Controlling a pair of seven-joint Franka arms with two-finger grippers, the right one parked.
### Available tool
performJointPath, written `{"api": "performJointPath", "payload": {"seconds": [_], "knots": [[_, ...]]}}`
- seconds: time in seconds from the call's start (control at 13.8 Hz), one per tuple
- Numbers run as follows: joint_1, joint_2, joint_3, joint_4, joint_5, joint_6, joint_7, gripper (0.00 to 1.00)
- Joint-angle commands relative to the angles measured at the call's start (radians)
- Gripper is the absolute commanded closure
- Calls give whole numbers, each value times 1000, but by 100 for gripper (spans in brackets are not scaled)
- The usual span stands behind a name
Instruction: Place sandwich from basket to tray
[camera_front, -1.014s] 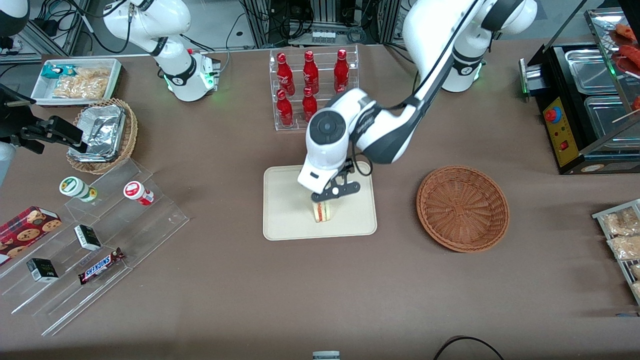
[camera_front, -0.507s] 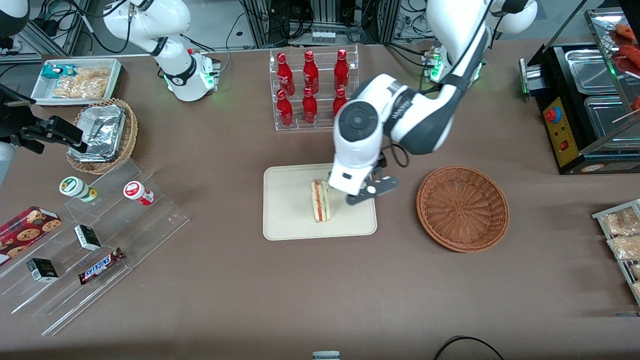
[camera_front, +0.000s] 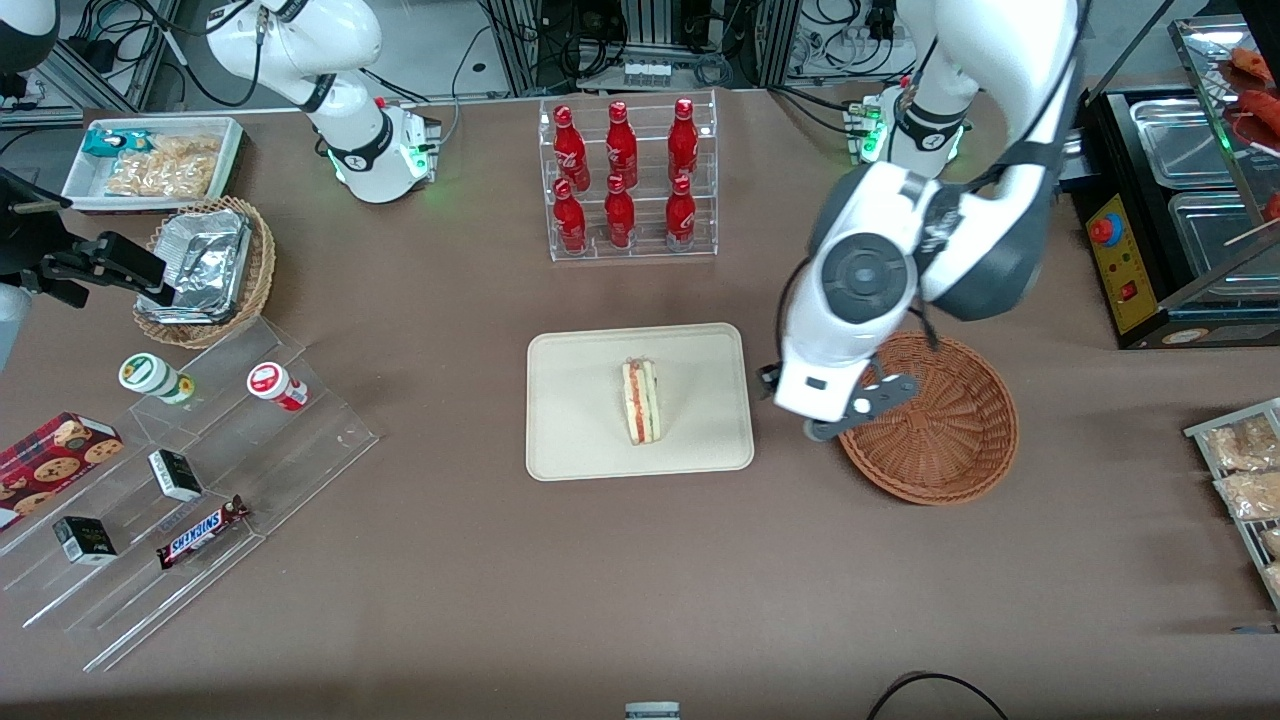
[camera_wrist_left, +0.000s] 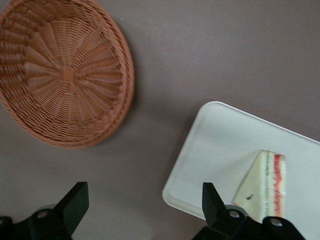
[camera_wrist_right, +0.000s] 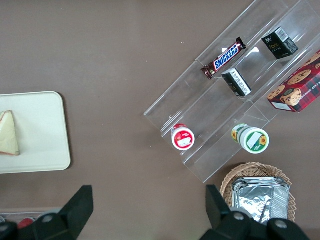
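Our gripper (camera_front: 845, 415) hung above the table with its fingers (camera_wrist_left: 75, 200) spread wide and nothing between them, over the edge of the basket (camera_front: 940, 440) that faces the tray (camera_front: 580, 420). A second before, it had been above the tray with the sandwich (camera_front: 640, 402) under its tips; half a second before, it had already moved off and stood just beside the wedge. Now it was well apart from it, out toward three o'clock of the tray as the front camera had it.

We read that as release and withdrawal. The sandwich stood on its edge near the middle of the tray, filling stripes facing up, and it sat where it had been half a second earlier, so letting go had not tipped it or dragged it along. From the wrist camera we saw the same wedge (camera_wrist_left: 267, 182) on the tray (camera_wrist_left: 220, 145) and the basket (camera_wrist_left: 65, 75) with nothing in it.

We judged the placing itself done; only pulling the arm back seemed left. The rack of red bottles (camera_front: 625, 180), at twelve o'clock of the tray, stood as before.
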Motion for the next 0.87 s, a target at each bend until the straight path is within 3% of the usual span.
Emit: {"api": "performJointPath", "payload": {"seconds": [0.0, 0.36, 0.8], "knots": [[65, -123, -6, -133, -5, -2, 114, 0], [170, -283, -4, -288, -5, -11, 381, 0], [306, -372, 19, -284, -2, -163, 747, 0]]}}
